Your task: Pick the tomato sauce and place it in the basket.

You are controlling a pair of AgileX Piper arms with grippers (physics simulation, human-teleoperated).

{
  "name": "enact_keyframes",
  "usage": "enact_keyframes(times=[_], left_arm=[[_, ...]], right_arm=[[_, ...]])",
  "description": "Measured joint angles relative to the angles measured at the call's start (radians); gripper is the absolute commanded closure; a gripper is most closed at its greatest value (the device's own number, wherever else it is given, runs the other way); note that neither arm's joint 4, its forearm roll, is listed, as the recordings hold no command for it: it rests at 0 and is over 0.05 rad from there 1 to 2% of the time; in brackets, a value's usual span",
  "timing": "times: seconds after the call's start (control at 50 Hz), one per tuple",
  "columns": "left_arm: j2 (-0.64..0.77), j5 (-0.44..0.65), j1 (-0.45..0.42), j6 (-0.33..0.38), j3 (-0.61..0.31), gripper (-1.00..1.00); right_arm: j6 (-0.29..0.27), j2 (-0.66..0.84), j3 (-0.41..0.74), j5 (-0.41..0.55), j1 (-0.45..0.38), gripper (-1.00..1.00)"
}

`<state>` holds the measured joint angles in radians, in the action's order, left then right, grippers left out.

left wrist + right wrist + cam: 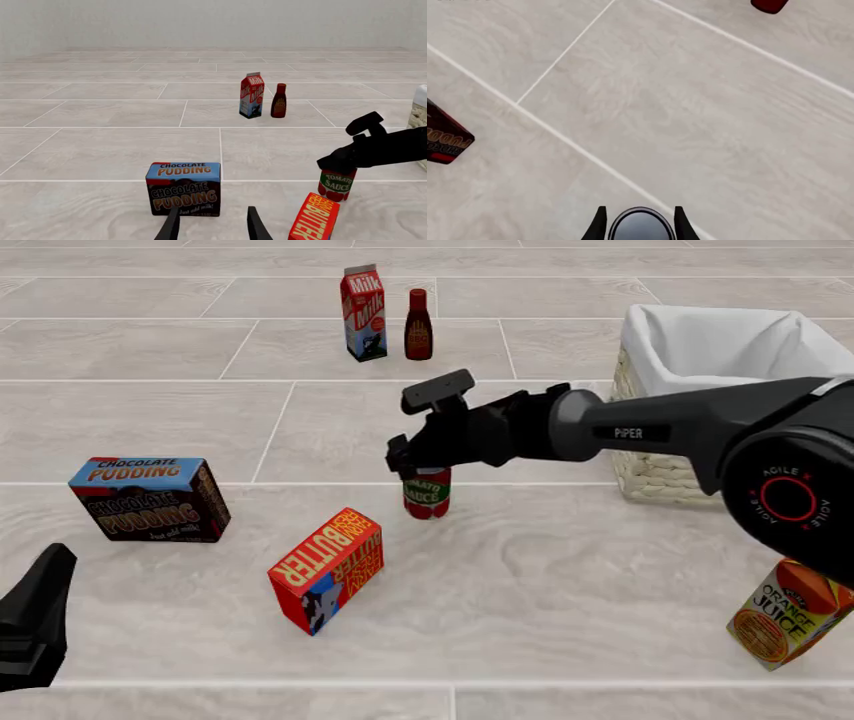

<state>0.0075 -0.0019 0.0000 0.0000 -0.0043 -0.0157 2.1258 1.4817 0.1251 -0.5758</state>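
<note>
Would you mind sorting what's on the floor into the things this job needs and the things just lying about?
Needed:
tomato sauce, between the right gripper fingers
basket

Just lying about:
chocolate pudding box
butter box
milk carton
dark red bottle
orange juice carton

We see a floor point(601, 580) whose whole surface is laid with large pale grey tiles, faintly veined like stone or bleached wood and set apart by thin white grout lines. From the left wrist view the tiling runs far back to a plain, off-white wall point(213, 22) with a fine vertical texture. The light is soft and even, casting only faint shadows.
</note>
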Motion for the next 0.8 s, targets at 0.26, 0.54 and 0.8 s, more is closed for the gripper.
enact_keyframes(times=[0.26, 0.54, 0.8], left_arm=[[0.000, 0.000, 0.000, 0.000, 0.000, -1.00], [0.000, 0.000, 0.000, 0.000, 0.000, -1.00], [0.000, 0.000, 0.000, 0.000, 0.000, -1.00]], right_arm=[[0.004, 0.012, -0.004, -0.004, -0.001, -1.00], [0.002, 0.017, -0.013, -0.010, 0.002, -1.00], [0.000, 0.019, -0.016, -0.010, 0.003, -1.00]])
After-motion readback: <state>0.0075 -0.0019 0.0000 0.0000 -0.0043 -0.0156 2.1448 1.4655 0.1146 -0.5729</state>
